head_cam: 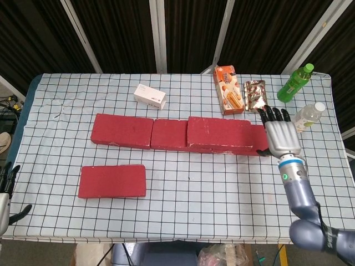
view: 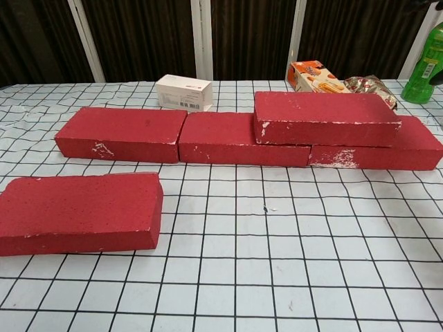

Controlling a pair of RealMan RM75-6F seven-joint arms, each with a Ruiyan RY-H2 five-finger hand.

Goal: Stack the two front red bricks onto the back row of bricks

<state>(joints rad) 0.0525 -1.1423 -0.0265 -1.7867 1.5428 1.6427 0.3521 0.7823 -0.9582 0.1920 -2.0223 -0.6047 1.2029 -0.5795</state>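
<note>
The remaining front brick [head_cam: 112, 181] is seen lying front-left on the table [head_cam: 188, 216], long axis left-right, apart from the back row [head_cam: 166, 134]. The right hand [head_cam: 281, 137], fingers spread and empty, is well away on the right. The left hand [head_cam: 4, 191] is judged nearer; it is open and empty.
</note>
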